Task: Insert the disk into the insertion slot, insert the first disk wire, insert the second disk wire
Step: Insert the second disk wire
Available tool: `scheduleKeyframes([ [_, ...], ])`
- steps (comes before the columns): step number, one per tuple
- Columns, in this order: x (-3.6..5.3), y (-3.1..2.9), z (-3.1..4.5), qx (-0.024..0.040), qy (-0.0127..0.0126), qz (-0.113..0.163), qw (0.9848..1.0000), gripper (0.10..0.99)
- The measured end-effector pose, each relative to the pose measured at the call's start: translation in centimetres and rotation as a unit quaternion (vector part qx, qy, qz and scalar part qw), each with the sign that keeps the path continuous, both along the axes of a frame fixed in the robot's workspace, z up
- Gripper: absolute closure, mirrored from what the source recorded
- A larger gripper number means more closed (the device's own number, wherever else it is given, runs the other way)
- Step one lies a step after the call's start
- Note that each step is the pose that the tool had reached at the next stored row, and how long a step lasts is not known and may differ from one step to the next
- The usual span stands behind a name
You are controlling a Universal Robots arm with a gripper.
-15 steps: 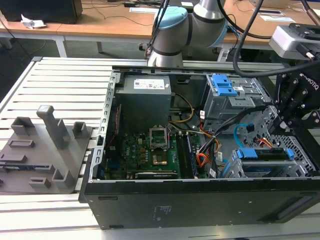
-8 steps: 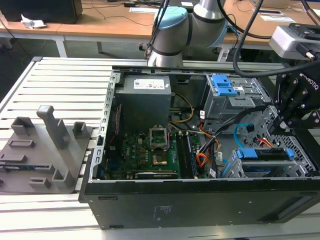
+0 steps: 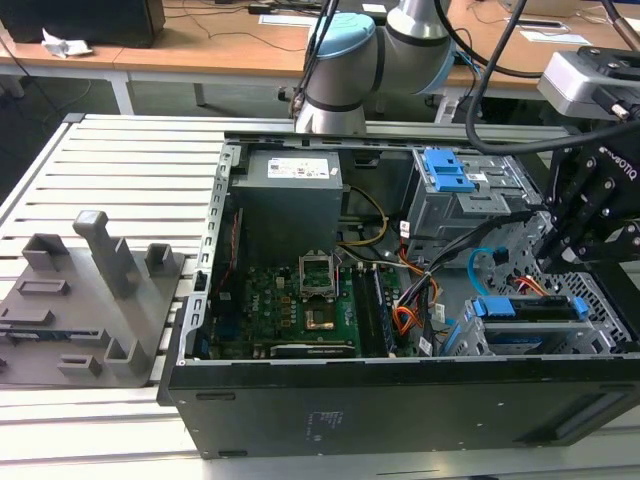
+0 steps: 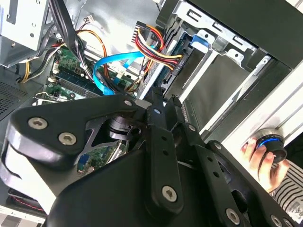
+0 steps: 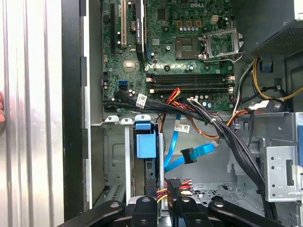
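Bright even light; case (image 3: 400, 400) interior shadowed; table slats (image 5: 28, 118) glaring, perhaps overexposed.

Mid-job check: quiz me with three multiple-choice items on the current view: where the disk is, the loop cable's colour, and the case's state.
1. Where is the disk? A. in the insertion slot B. on the grey fixture C. on the slatted table
2. The second disk wire is: A. orange B. light blue C. white
3. The computer case is: A. closed B. open C. covered by a cloth
Answers: 1A, its blue caddy sits in the low cage; 2B, a light-blue loop beside the disk; 3B, the motherboard shows inside.
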State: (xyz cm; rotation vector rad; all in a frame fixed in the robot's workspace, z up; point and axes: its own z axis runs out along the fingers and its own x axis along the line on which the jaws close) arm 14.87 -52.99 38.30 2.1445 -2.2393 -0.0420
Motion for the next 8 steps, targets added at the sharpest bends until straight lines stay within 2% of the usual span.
scheduleKeyframes([
  [2, 0.0, 0.0, -0.01, 0.0001, 0.0, 0.011, 0.9999, 0.847],
  [3, 0.0, 0.0, 0.0, 0.0, 0.0, 0.037, 0.9993, 0.847],
  [5, 0.0, 0.0, 0.0, 0.0, 0.0, 0.06, 0.9982, 0.847],
  [7, 0.0, 0.0, 0.0, 0.0, 0.0, 0.088, 0.9961, 0.847],
  [8, 0.0, 0.0, 0.0, 0.0, 0.0, 0.105, 0.9945, 0.847],
])
